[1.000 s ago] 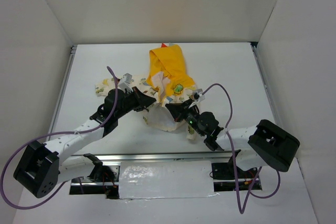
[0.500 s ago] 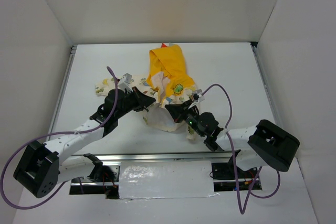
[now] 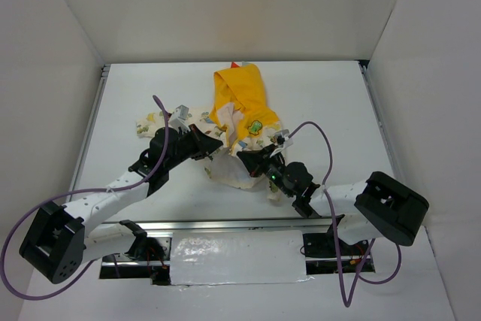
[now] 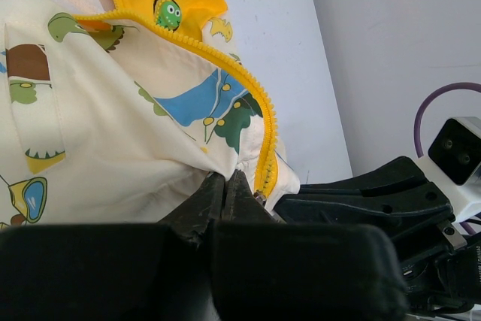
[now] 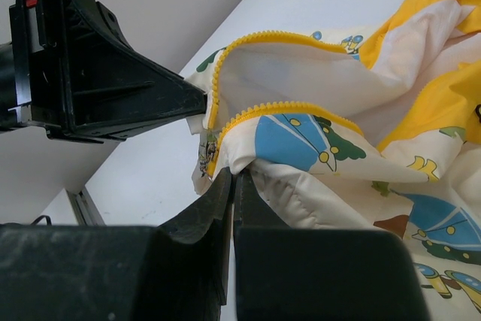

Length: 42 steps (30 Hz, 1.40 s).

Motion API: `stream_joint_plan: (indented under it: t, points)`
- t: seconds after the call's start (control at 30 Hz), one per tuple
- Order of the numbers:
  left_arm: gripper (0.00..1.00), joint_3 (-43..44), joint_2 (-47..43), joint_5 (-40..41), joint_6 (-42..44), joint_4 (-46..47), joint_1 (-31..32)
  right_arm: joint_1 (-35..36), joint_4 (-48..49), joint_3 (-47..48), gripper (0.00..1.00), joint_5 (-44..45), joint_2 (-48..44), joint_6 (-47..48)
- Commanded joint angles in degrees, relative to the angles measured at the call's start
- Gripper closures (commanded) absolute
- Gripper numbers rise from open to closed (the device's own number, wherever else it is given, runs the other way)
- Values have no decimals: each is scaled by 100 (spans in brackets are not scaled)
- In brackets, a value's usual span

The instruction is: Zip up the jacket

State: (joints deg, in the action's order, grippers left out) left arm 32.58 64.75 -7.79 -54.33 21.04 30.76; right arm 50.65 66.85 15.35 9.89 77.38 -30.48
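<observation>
The jacket [image 3: 242,122] lies crumpled mid-table, cream with cartoon prints, its yellow-orange hood [image 3: 239,92] pointing to the far side. My left gripper [image 3: 216,141] is shut on the jacket's bottom hem beside the yellow zipper [image 4: 259,122]; in the left wrist view the jaws [image 4: 224,183] pinch cream fabric. My right gripper [image 3: 243,157] is shut on the other front edge; in the right wrist view its jaws [image 5: 233,174] pinch the hem just below the zipper teeth [image 5: 289,107]. The two zipper sides stand apart, open. The grippers face each other, close together.
White walls enclose the table on three sides. A metal rail [image 3: 92,122] runs along the left edge, another along the right [image 3: 379,122]. Purple cables [image 3: 319,137] loop above each arm. A jacket sleeve [image 3: 149,123] lies left of the left gripper.
The right gripper has shifted very slightly; otherwise nothing has visibly changed.
</observation>
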Motion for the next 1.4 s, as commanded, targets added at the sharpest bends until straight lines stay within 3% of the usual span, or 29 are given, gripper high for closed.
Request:
stream_joint_plan:
  t: [0.0, 1.37]
  points:
    - [100, 152, 29, -64, 18, 287, -9, 50, 258, 187, 100, 136, 13, 68]
    - [100, -59, -24, -126, 159, 278, -9, -29, -49, 451, 100, 241, 14, 235]
